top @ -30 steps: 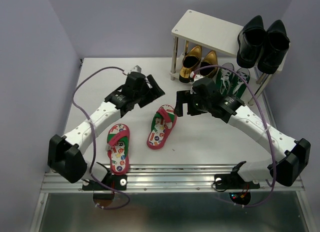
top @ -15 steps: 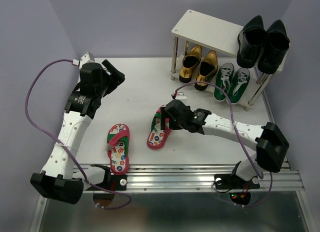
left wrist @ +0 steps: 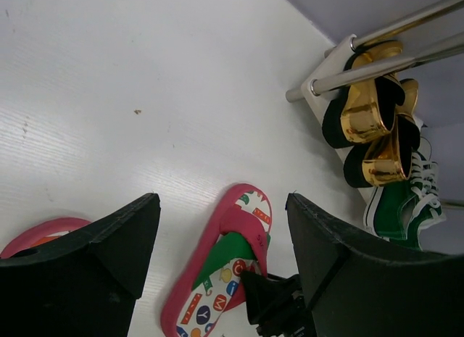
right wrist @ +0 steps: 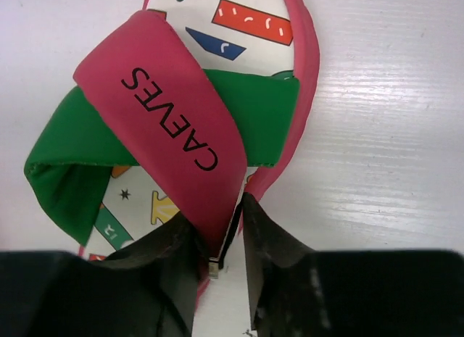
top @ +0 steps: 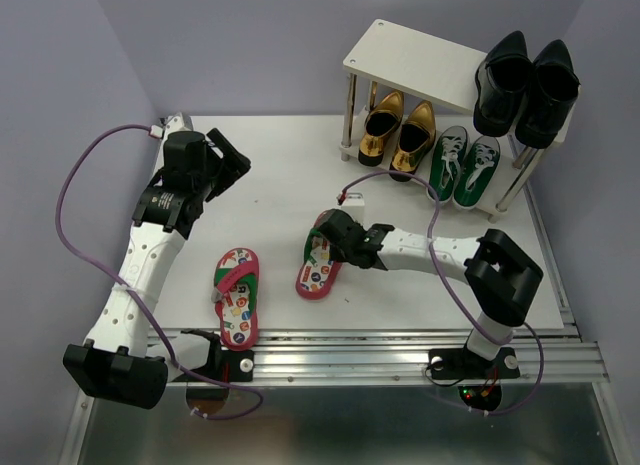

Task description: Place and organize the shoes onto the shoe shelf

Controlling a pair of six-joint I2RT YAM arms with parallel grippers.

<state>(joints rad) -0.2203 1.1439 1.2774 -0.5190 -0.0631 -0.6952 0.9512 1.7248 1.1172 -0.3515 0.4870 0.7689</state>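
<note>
Right jaws narrow — apparently pinching pink strap [right wrist: 163,109] of flip-flop [top: 313,273]; left jaws wide.

The black loafers [top: 525,80] look glossy, gold loafers [top: 412,135] shiny, flip-flop strap [right wrist: 170,112] matt, shelf legs [top: 349,115] polished metal.
</note>
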